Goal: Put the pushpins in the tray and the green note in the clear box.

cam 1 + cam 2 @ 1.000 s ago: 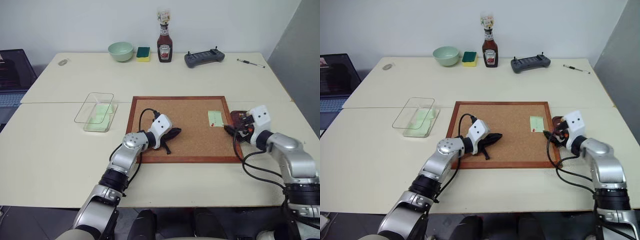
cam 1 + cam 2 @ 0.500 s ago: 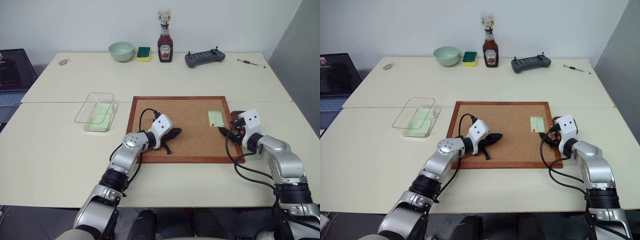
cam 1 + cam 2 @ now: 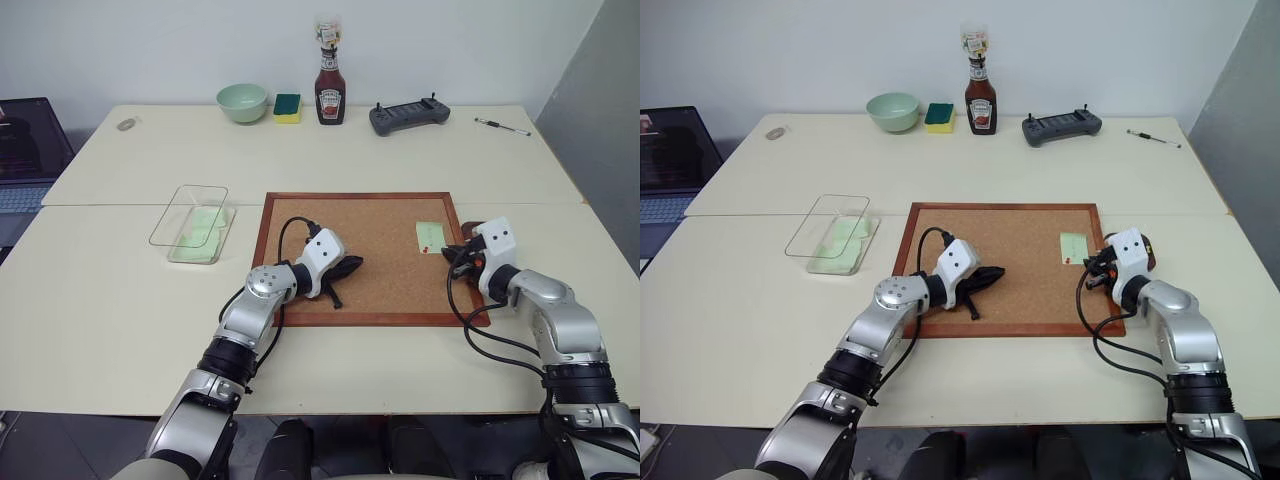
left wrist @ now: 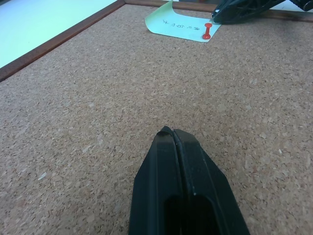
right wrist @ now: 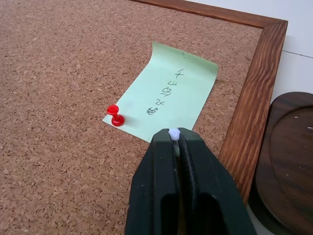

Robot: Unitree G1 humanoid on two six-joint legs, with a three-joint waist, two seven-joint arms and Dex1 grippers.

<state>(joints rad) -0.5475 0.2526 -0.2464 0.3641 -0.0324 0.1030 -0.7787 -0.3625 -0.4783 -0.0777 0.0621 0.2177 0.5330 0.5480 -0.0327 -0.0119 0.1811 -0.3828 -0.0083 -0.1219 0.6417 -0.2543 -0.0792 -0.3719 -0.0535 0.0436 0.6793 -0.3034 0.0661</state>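
Observation:
The green note point(image 5: 168, 98) lies on the cork board point(image 3: 370, 255) near its right edge, a red pushpin point(image 5: 115, 115) stuck in one corner. My right gripper point(image 5: 173, 134) is shut at the note's near edge, and a small white pushpin head shows pinched at its tips. The dark tray point(image 5: 288, 161) sits just off the board's right frame, beside that gripper point(image 3: 447, 250). My left gripper point(image 3: 350, 266) rests shut and holding nothing on the board's left half. The clear box point(image 3: 188, 188) stands left of the board with a pale green slip inside.
At the table's back stand a pale green bowl point(image 3: 242, 101), a sponge point(image 3: 287, 106), a ketchup bottle point(image 3: 329, 88), a grey controller point(image 3: 408, 116) and a pen point(image 3: 502, 126). A laptop point(image 3: 20, 150) sits at the far left.
My right gripper has moved left from over the tray to the note's edge, and its fingers have closed. The left arm has not moved.

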